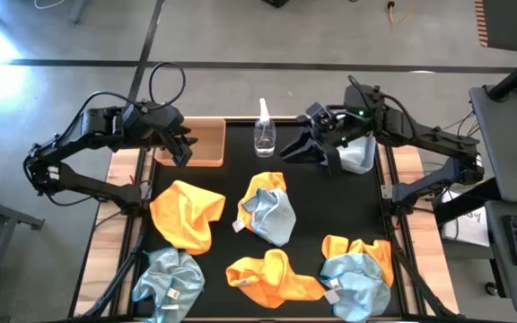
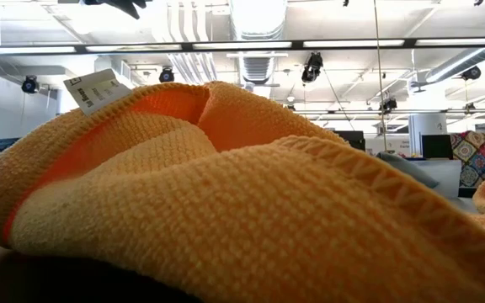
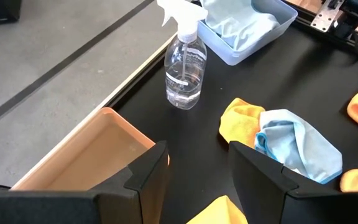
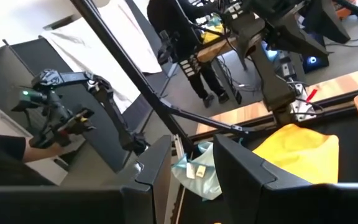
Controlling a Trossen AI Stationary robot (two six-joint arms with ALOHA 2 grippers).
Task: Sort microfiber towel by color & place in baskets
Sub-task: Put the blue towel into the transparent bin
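Black table (image 1: 303, 211), scattered orange and blue towels (image 1: 187, 215), spray bottle (image 1: 265, 131), two baskets (image 1: 203, 144)

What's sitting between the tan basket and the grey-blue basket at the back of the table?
A clear spray bottle stands between the tan basket and the grey-blue basket; the high view shows it.

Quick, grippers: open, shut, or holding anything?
Left gripper: open, empty, beside the tan brown basket.
Right gripper: open, empty.
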